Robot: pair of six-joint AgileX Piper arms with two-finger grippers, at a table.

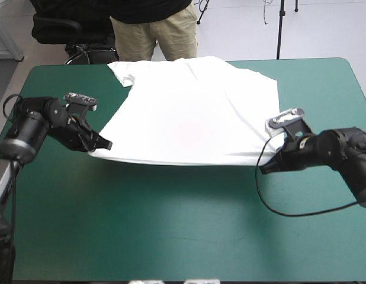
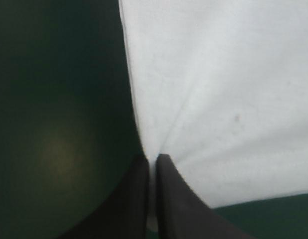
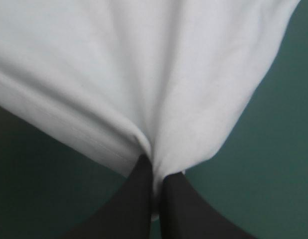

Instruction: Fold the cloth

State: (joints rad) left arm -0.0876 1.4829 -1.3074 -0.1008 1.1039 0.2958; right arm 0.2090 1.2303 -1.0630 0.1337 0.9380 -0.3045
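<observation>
White T-shirt (image 1: 189,118) lies spread over the far half of the teal-green cover (image 1: 171,231). My left pincer (image 1: 105,144) clamps its near-left hem corner, my right pincer (image 1: 266,168) the near-right. I should lower both evenly, hem taut.

The T-shirt (image 1: 195,112) is soft white cloth, matt and finely woven, with shallow creases and faint stitching along its hem. The teal-green counter cover (image 1: 171,231) looks smooth and mostly matt, giving back one dull patch of light. The black fingers (image 2: 181,206) look like smooth, matt plastic.
</observation>
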